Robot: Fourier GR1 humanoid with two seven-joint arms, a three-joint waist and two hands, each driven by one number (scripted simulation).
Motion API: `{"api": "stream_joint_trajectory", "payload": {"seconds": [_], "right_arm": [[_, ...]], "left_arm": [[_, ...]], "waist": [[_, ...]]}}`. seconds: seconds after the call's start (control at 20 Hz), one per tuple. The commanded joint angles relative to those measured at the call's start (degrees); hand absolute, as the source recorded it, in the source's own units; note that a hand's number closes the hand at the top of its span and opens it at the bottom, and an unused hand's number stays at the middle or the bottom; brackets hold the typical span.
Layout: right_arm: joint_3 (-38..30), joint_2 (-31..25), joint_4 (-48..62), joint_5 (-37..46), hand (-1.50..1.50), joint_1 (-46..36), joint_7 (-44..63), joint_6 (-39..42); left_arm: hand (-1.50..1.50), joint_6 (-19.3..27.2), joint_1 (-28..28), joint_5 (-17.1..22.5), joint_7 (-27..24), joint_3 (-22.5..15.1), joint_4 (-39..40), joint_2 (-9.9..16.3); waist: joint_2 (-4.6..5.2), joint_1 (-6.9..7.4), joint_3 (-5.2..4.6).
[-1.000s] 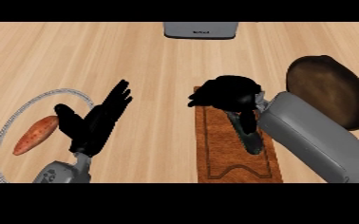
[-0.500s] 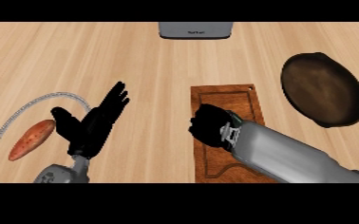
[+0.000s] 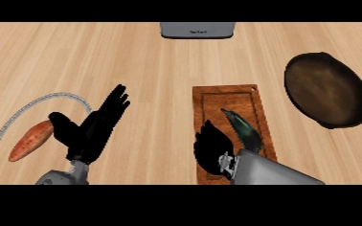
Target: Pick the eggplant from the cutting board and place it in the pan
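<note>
The right hand (image 3: 212, 148) has drawn back along the cutting board (image 3: 212, 100) toward its near end, where a second ago it hung over the board's far end and hid the eggplant (image 3: 242, 129). The eggplant now lies uncovered on the board, just beside the hand's fingers (image 3: 210, 130) and partly under the grey forearm (image 3: 272, 170). The forearm has swung clear of the pan (image 3: 325, 88), which now shows unblocked, right of the board.
</note>
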Motion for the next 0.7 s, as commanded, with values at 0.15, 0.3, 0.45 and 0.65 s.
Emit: {"api": "stream_joint_trajectory", "payload": {"seconds": [0.15,0.3,0.45,0.65], "right_arm": [[1.1,-1.9,-1.3,8.1,-1.5,3.4,-1.4,-2.6],[2.5,-6.2,1.7,11.8,-1.5,1.2,-3.6,-8.5],[-1.4,-4.3,3.5,13.0,-1.5,-0.2,-6.8,-7.0],[-2.5,-4.8,5.1,15.7,-1.5,0.6,-10.2,-8.1]], "left_arm": [[0.0,-3.5,0.2,0.8,0.8,3.7,0.0,-0.3],[0.0,-1.8,1.6,-1.7,2.0,1.1,-2.1,-1.1],[0.0,-2.6,-0.1,-2.8,0.3,2.7,1.3,-2.9],[0.0,-3.9,2.6,-2.6,0.4,3.9,-0.4,-2.8]], "waist": [[0.1,0.15,0.01],[0.13,0.54,0.04],[0.15,0.29,0.02],[0.13,0.41,0.01]]}}
